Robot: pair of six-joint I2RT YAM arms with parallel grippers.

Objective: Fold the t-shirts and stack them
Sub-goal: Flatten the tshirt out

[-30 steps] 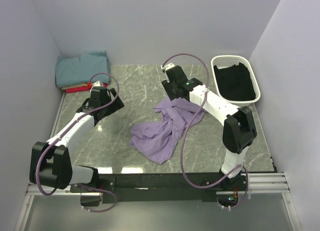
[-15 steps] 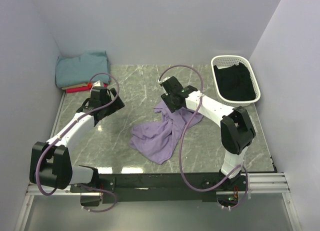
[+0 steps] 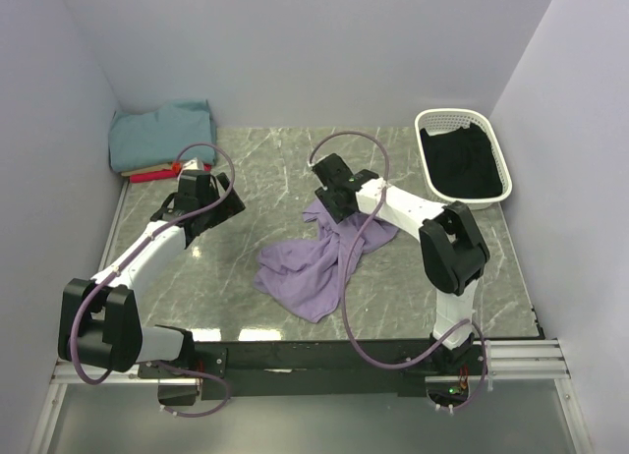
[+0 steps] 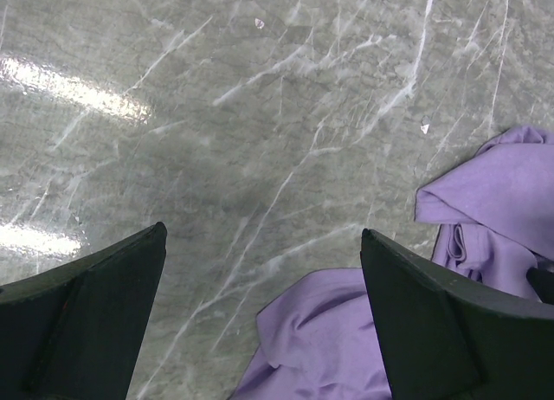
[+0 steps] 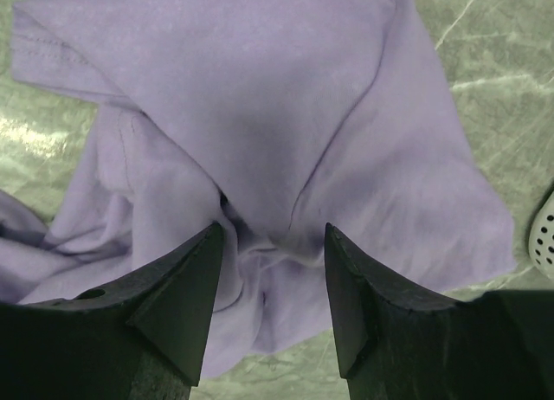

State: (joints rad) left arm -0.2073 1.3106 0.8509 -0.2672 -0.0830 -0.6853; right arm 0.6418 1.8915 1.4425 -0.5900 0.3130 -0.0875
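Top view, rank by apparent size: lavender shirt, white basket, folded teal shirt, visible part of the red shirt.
1. lavender t-shirt, crumpled, clearly the largest.
2-3. white basket and folded teal t-shirt: too close to rank.
4. red t-shirt: only a sliver shows under the stack.

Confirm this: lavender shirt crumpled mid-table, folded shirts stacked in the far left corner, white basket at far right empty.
Not empty: the top view shows the white basket holding dark cloth. The lavender shirt is crumpled mid-table and the folded shirts sit stacked in the far left corner.
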